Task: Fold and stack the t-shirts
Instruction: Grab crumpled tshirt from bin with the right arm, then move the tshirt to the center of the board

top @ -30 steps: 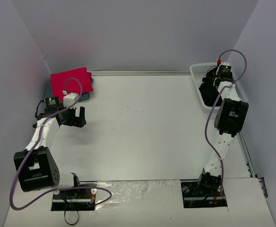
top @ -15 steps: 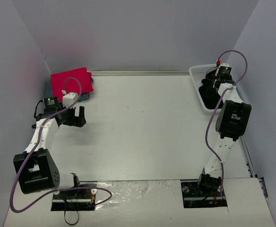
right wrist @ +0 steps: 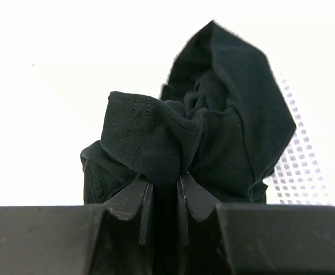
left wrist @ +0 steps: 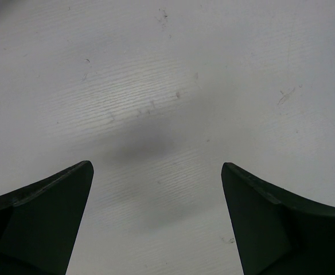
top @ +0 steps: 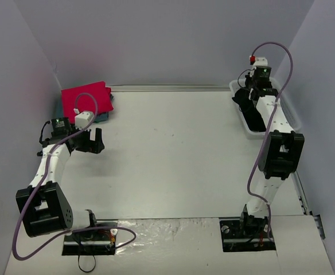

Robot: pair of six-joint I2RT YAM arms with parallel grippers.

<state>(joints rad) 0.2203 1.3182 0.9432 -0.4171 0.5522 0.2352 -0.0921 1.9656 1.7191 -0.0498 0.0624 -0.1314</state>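
The right jaws pinch the black shirt (right wrist: 225,114), bunched straight ahead over the basket (right wrist: 300,163); the left jaws gape well apart.

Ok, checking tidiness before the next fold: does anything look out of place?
Nothing is spilled or damaged. The black t-shirt is bunched in the right gripper over the basket; the red-pink t-shirt lies folded on the teal t-shirt, far left.

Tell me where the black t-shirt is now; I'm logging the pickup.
The black t-shirt is at the far right of the top view, in the white mesh basket, with a bunch of it pinched by the right pincer.
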